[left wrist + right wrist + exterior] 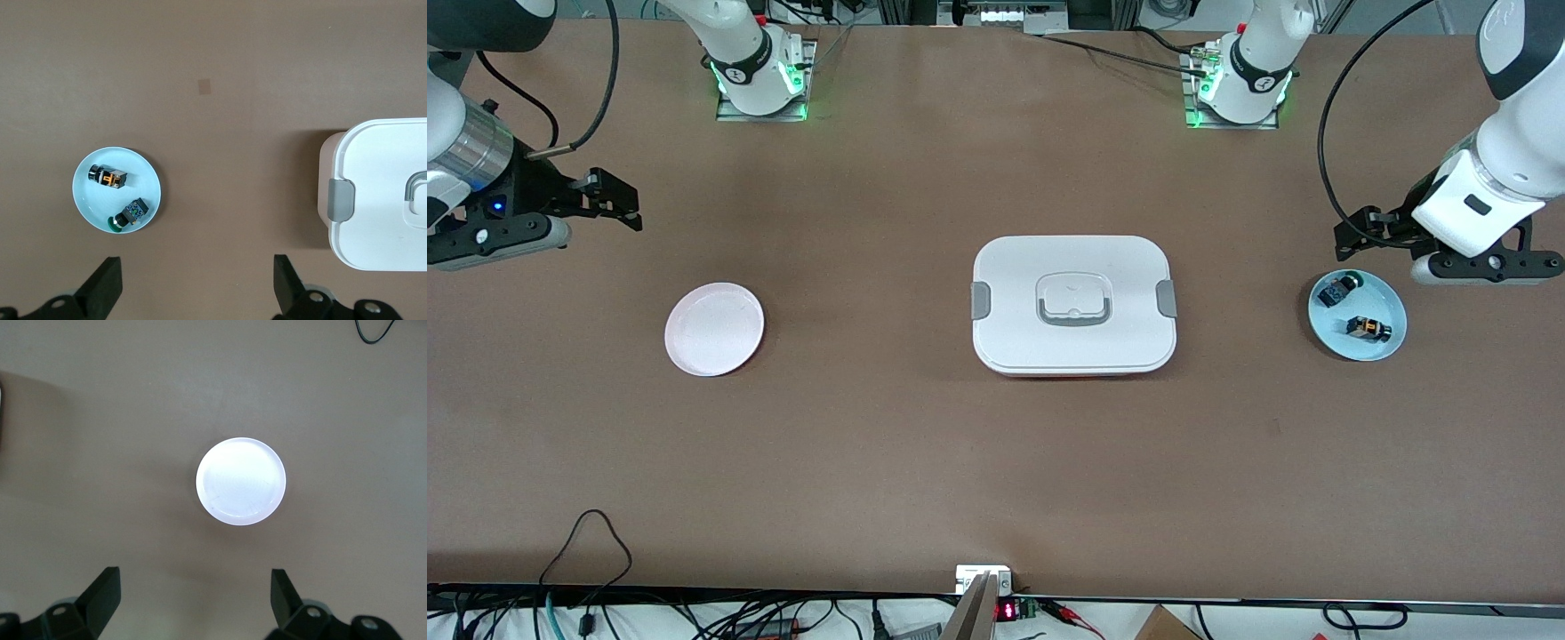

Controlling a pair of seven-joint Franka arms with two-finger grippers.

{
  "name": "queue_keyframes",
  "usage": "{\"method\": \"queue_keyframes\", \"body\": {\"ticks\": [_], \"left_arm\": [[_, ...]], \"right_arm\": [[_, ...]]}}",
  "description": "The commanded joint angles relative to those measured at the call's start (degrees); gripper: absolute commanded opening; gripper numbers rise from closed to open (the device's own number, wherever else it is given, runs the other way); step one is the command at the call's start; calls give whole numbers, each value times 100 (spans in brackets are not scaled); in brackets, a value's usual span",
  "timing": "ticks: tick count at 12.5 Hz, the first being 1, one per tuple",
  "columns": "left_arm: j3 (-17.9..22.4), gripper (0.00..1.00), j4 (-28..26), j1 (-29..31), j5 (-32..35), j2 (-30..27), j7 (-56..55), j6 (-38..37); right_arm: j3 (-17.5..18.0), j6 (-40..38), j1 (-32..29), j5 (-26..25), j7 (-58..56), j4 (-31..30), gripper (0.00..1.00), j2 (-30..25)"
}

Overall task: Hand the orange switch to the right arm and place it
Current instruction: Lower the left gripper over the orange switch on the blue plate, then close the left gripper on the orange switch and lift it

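Observation:
The orange switch (1368,328) lies on its side on a light blue plate (1385,302) near the left arm's end of the table, beside a green-capped switch (1340,289). My left gripper (1353,236) is open and empty, in the air over the table at that plate's edge. In the left wrist view the orange switch (107,177) and the green-capped switch (129,215) lie on the plate (145,179), ahead of the open left gripper (198,287). My right gripper (624,203) is open and empty over the table at the right arm's end; it also shows in the right wrist view (193,603).
A white lidded box (1073,304) with grey clips sits mid-table and shows in the left wrist view (380,193). A pale pink plate (714,329) lies toward the right arm's end, empty, also in the right wrist view (241,481). Cables run along the table's near edge.

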Motion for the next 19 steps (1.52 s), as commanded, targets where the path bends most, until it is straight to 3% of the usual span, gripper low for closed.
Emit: {"method": "queue_keyframes", "body": {"ticks": [1, 5, 9, 14, 19], "left_arm": [[15, 100, 225, -4, -99, 171, 10, -223], [67, 100, 198, 144, -20, 416, 54, -896], [85, 100, 180, 522, 314, 1180, 124, -971], [85, 100, 41, 1111, 629, 1884, 1721, 389], [85, 100, -1117, 1541, 868, 1841, 2635, 2268]], "right_arm": [[-39, -96, -39, -53, -25, 128, 100, 0], [-22, -192, -21, -62, -17, 163, 100, -9], [-31, -219, -30, -62, -17, 172, 100, 0], [-22, -254, -30, -62, -25, 199, 100, 9], [-31, -245, -30, -45, -16, 199, 100, 9]]}}
